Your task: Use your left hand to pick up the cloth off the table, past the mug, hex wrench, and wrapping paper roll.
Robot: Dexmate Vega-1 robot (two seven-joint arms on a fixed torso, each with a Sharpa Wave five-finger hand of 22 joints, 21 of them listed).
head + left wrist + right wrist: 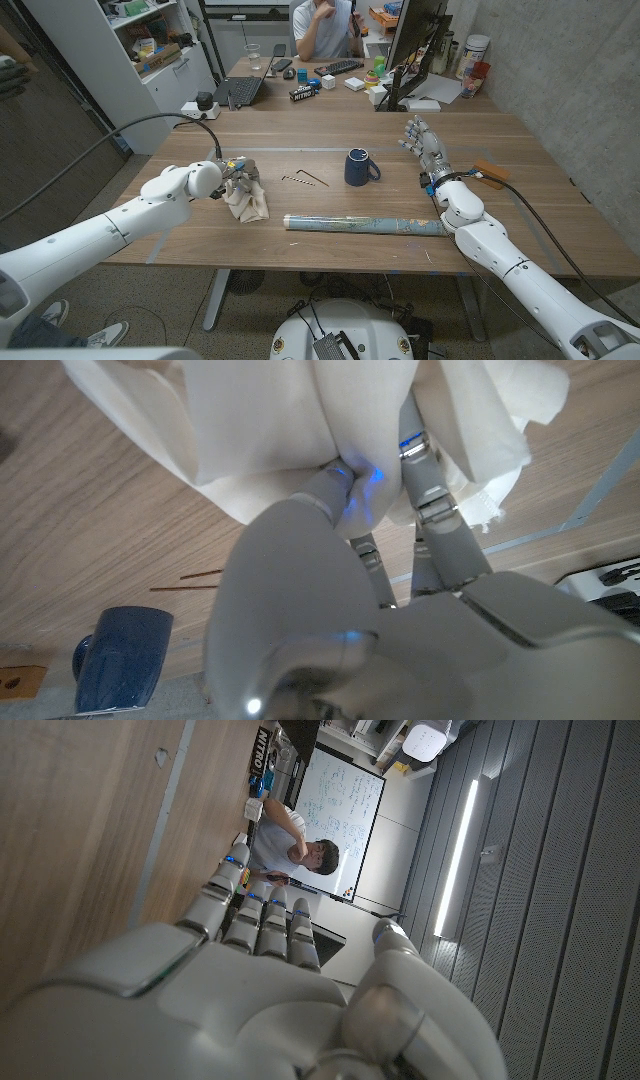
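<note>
Your cloth (246,199) sits at nine o'clock of the mug (360,167); wrench (304,179) between; roll (364,224) at six.

table (300,140): matt wood | cloth (246,200): soft fabric | mug (360,167): seemingly glossy

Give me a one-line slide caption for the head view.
Left hand grips the cloth beside the hex wrench, mug and wrapping paper roll.

The left arm reaches in over the table with its left hand (236,175) closed around a bunch of cloth (247,200) (fingers buried in the folds), while the right hand (424,143) stands with fingers spread, holding nothing.
</note>
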